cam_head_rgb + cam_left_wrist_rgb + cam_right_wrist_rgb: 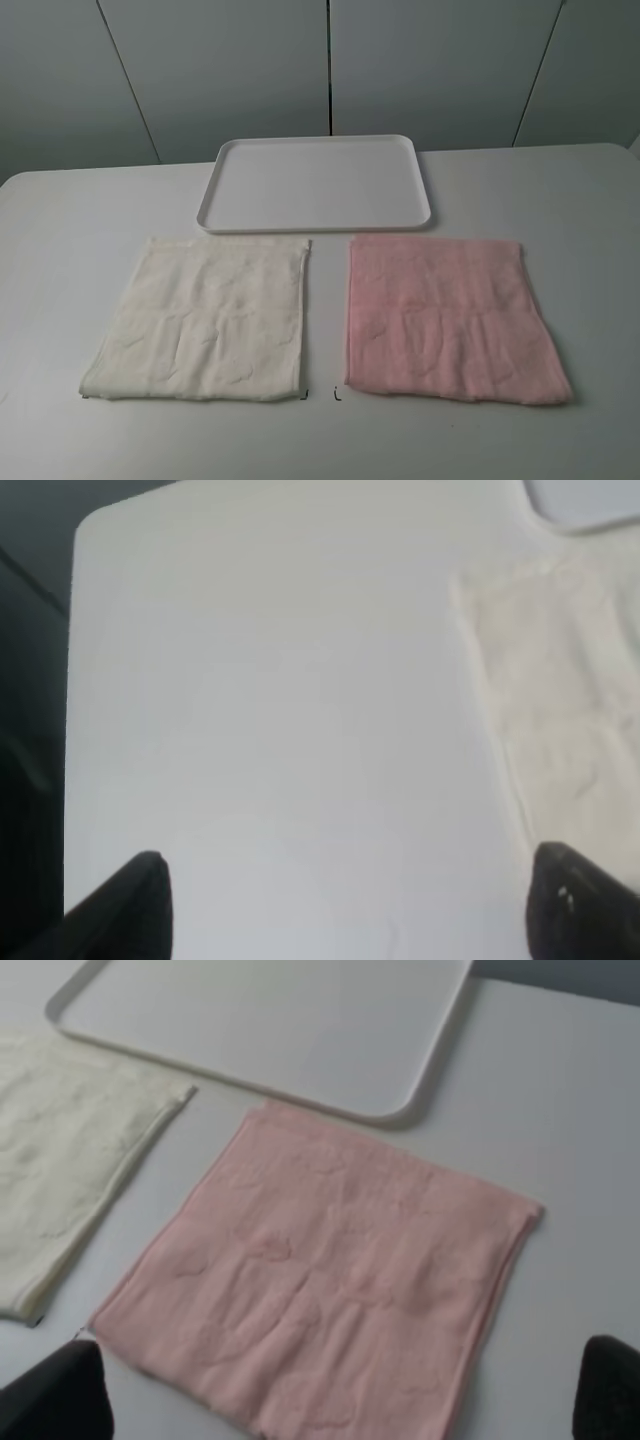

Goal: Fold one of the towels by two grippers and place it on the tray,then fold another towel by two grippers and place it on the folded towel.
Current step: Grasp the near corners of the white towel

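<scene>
White tabletop (70,210) runs under both my arms, with grey panels behind it. Neither towel is folded and the tray (318,228) holds nothing, so the first fold is not yet begun. My left gripper (350,880) is spread wide, holds nothing and hangs over bare table. The cream towel (545,710) lies off beyond its inner finger, toward my right arm, with its side edge running roughly along my reach. My right gripper (340,1390) is likewise spread wide with nothing in it, but the pink towel (330,1270) sits straight ahead and just below, its nearest corner close by one finger, and the tray lies past its far edge. I judge my right arm the better placed. The pink towel's longer side runs across my reach, so for a shared fold my left gripper would have to travel sideways, over the cream towel, to take the other near corner
</scene>
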Robot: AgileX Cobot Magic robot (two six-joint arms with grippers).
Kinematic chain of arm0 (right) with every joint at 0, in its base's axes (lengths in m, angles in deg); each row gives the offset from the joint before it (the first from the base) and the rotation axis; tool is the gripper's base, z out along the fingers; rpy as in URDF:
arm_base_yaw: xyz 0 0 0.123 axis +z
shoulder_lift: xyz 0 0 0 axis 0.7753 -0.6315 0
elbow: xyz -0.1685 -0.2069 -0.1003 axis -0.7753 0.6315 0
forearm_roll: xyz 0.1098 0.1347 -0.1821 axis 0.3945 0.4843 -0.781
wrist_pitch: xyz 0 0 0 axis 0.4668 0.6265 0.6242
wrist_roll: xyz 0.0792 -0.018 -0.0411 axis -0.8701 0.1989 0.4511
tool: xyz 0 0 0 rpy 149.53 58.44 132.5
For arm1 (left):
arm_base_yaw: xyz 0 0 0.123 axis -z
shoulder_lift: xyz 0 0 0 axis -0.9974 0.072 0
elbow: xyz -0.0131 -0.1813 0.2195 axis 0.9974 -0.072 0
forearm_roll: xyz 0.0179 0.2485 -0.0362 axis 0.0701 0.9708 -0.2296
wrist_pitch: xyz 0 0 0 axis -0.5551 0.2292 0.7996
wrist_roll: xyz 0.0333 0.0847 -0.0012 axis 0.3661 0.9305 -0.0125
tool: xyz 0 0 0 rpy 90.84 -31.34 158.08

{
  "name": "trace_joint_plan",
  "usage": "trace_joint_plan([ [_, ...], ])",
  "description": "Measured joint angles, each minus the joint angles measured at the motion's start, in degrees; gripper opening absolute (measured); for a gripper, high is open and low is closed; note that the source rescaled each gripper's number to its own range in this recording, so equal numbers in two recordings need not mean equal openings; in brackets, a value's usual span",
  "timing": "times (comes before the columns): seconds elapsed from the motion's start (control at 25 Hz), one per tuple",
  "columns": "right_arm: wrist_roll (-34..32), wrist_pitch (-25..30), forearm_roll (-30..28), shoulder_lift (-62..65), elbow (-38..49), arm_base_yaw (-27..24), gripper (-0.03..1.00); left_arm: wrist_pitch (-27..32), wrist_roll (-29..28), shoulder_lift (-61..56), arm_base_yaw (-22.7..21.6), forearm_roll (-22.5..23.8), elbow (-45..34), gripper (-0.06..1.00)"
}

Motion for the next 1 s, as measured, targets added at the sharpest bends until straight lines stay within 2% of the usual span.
trace_joint_plan([
  [0.16, 6.5, -5.3, 4.7, -11.4, -0.8, 0.0, 1.00, 0.0, 6.0, 11.5, 3.0, 0.6, 2.4, 0.92],
  [0.28, 15.3, -10.8, 10.4, -18.6, -1.1, 0.0, 1.00, 0.4, 12.2, 18.3, 5.3, 2.6, 2.9, 0.92],
  [0.4, 23.5, -12.7, 17.1, -25.2, -2.3, 0.1, 1.00, -0.6, 17.3, 24.3, 6.8, 2.3, 3.0, 0.92],
  [0.48, 27.7, -13.8, 18.9, -28.5, -3.4, 1.9, 1.00, -2.8, 20.3, 27.8, 8.0, 1.1, 3.0, 0.92],
  [0.68, 28.4, -14.4, 15.1, -36.1, -7.4, 10.9, 1.00, -7.4, 29.2, 35.8, 12.2, -2.3, 3.1, 0.92],
  [0.84, 27.0, -14.4, 11.0, -41.2, -10.0, 18.0, 1.00, -8.1, 34.1, 42.5, 15.1, -2.6, 3.1, 0.92],
  [1.0, 22.6, -14.3, 5.7, -46.4, -11.8, 25.0, 1.00, -8.4, 38.2, 47.8, 16.3, -1.7, 3.2, 0.92],
])
